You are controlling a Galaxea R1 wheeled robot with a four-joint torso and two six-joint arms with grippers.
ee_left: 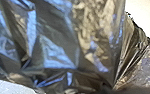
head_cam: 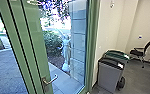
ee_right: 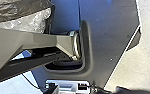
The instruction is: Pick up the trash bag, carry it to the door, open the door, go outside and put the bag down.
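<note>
The green-framed glass door [head_cam: 34,45] stands at the left and middle of the head view, its metal lever handle [head_cam: 51,79] low on the green frame. Crumpled dark plastic of the trash bag [ee_left: 56,47] shows large and close in the left wrist view, its folds gathering toward the lower right. In the right wrist view, part of the bag [ee_right: 18,10] lies beyond the robot's jointed bar, with pale clear plastic beside it. How either gripper stands on the bag cannot be told.
Right of the door are a grey bin [head_cam: 109,75] and a green-topped bin [head_cam: 117,54] by the wall. A black chair [head_cam: 138,52] stands farther back. Paving [head_cam: 8,70], bushes [head_cam: 51,43] and a pale statue [head_cam: 66,53] show through the glass.
</note>
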